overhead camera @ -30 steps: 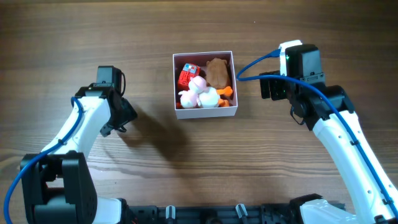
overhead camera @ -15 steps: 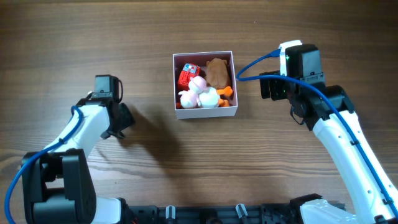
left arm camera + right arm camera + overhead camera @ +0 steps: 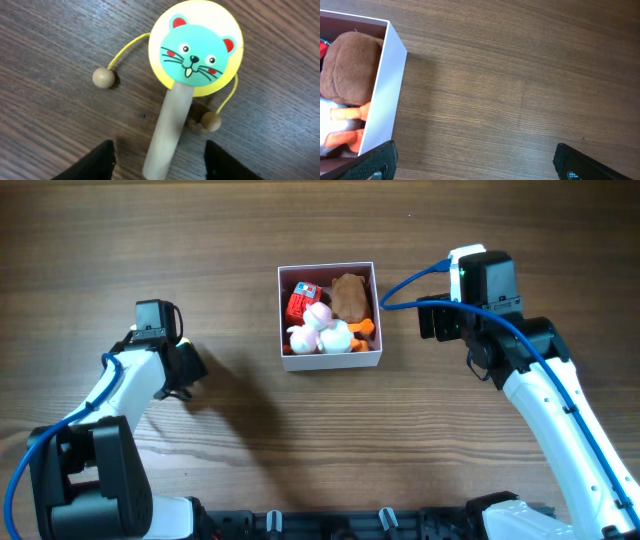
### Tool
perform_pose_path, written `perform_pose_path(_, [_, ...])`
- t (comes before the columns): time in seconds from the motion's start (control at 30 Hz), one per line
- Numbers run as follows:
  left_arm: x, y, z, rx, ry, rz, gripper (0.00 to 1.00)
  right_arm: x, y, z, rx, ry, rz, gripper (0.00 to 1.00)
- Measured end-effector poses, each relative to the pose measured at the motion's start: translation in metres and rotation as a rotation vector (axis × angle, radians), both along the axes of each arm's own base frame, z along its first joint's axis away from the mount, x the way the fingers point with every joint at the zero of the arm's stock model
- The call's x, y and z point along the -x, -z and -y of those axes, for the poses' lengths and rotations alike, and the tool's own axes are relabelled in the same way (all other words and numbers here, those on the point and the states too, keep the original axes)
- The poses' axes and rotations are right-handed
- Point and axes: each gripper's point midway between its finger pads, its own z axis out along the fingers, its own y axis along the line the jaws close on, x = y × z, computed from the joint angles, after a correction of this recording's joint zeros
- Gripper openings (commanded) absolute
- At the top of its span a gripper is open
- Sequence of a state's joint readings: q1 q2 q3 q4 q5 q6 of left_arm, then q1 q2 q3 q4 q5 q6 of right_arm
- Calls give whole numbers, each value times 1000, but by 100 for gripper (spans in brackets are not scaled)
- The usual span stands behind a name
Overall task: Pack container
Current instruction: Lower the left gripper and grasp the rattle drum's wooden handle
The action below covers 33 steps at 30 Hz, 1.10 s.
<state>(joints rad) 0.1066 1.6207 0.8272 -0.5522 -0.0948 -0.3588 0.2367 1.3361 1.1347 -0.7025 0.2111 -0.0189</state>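
The container (image 3: 334, 361) is a square white box with a pale pink inside, at the table's middle. It holds a red box (image 3: 300, 302), a brown plush (image 3: 349, 295), a white and pink plush (image 3: 320, 330) and an orange piece (image 3: 366, 329). My left gripper (image 3: 160, 152) is open low over the table, a finger on each side of the wooden handle of a rattle drum (image 3: 196, 47) with a teal cat face. In the overhead view the left gripper (image 3: 185, 368) hides the drum. My right gripper (image 3: 475, 155) is open and empty, just right of the container's wall (image 3: 382, 95).
The drum has two wooden beads on yellow strings, one to the left (image 3: 103, 77) and one by the handle (image 3: 211, 120). The right arm (image 3: 480, 300) stands close to the container's right side. A dark rail (image 3: 350, 525) runs along the near edge.
My left arm has moved to the left, away from the container. The right arm and the container's contents have not moved.
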Motion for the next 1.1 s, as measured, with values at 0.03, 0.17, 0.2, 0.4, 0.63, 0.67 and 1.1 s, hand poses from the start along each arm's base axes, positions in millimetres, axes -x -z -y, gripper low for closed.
perform_pose_path(0.03, [-2,0,1,2,13,5,48,0,0,0,0,0,0,100])
perform_pose_path(0.17, [-5,-1,2,5,39,16,49,0,0,0,0,0,0,99])
perform_pose_path(0.2, [-5,-1,2,4,41,19,50,0,0,0,0,0,0,100])
perform_pose_path(0.4, [-6,6,2,5,46,5,51,0,0,0,0,0,0,99])
perform_pose_path(0.63, [-12,9,-1,-11,57,10,4,0,0,0,0,0,0,100])
perform_pose_path(0.67, [-12,9,-1,-11,57,10,4,0,0,0,0,0,0,99])
perform_pose_path(1.1, [-52,-84,47,170,152,301,4,0,0,0,0,0,0,100])
